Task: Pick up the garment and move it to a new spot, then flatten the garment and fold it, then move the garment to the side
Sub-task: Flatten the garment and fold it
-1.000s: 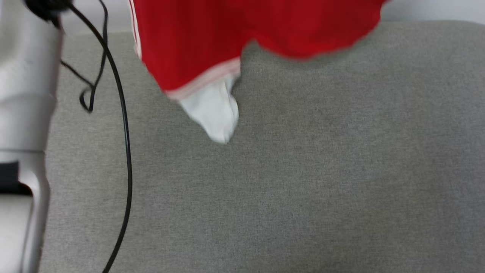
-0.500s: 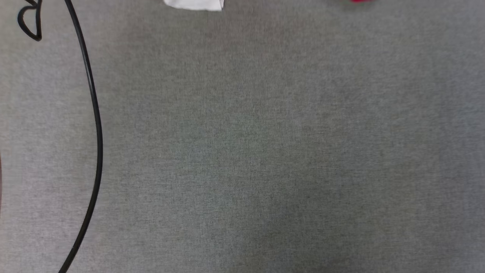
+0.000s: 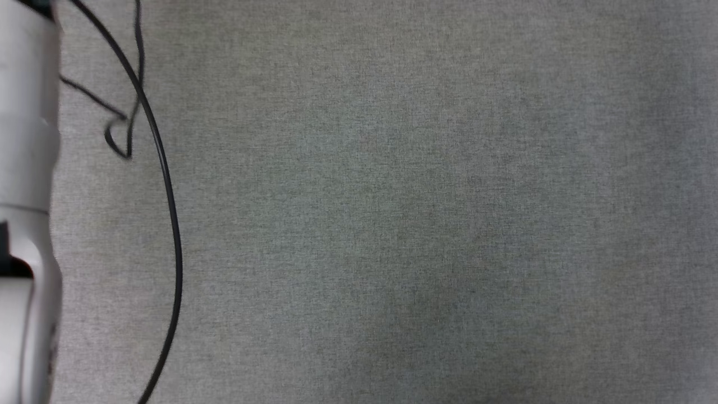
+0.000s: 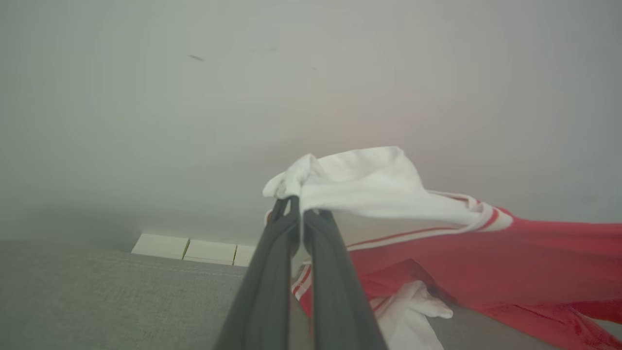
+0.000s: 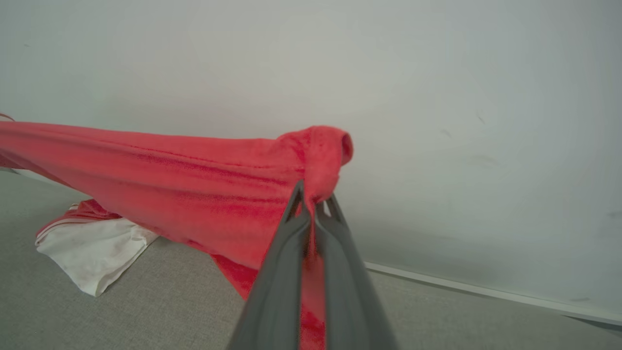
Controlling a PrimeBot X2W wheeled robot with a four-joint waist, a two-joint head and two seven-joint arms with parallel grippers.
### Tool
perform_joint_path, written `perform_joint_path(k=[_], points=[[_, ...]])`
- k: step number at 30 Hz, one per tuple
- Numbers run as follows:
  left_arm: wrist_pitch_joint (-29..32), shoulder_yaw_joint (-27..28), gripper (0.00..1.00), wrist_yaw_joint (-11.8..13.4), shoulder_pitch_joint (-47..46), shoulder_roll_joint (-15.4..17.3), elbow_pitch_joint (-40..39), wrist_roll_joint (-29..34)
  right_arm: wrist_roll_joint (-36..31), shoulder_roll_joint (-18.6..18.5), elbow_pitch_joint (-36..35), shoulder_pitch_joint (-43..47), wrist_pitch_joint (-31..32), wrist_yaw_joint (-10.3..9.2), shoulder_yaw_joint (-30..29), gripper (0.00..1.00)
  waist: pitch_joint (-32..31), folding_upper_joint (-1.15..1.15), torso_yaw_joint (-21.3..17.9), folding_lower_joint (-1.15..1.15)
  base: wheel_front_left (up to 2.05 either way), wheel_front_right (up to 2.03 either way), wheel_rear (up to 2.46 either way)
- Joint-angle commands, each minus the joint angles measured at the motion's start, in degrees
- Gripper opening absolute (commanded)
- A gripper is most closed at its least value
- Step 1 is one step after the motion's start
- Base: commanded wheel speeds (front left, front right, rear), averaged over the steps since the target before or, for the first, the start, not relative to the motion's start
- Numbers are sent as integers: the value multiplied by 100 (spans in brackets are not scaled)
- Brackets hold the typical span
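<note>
In the left wrist view my left gripper [image 4: 300, 206] is shut on a bunched white sleeve panel of the garment [image 4: 486, 262]; red body and striped trim stretch off to the right, lifted above the grey surface. In the right wrist view my right gripper [image 5: 313, 204] is shut on a bunched red edge of the garment [image 5: 184, 184], which spans leftward in the air. A white sleeve [image 5: 92, 253] trails onto the grey surface below.
The head view looks down on grey fabric surface [image 3: 392, 213]. A pale forearm [image 3: 25, 168] runs along its left edge, with a black cable [image 3: 168, 213] looping beside it. In the left wrist view a pale wall [image 5: 437, 97] stands behind the surface, and white blocks [image 4: 189, 249] lie by its far edge.
The head view has shifted, so the camera moved. The red garment that hung at its top a second ago has left that view. The pale forearm is back at the left edge.
</note>
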Motion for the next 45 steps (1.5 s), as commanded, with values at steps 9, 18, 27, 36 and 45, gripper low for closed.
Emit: perform_joint_path(k=[9,18,27,36,45], points=[[-401,45,0,-430,1580,-100,43,-325,635,-455,-670,1724,-242,-10,424,0,-419,0,103,-1,0,0,0],[-633,-121,0,-429,3389,-22,-427,-336,1139,-732,-1180,3568,-562,-11,640,0,-1342,0,125,-1,0,0,0],[-548,-79,0,28,5354,180,-1446,-507,1466,-917,-1540,5076,-710,-13,609,0,-2243,0,85,-1,0,0,0],[-214,58,0,796,7376,448,-3005,-695,1636,-1029,-1853,6509,-818,-20,322,0,-2950,0,152,-1,0,0,0],[242,164,0,1543,9026,726,-4619,-870,1398,-1098,-2541,7905,-781,-24,-300,0,-3354,0,252,-1,0,0,0]])
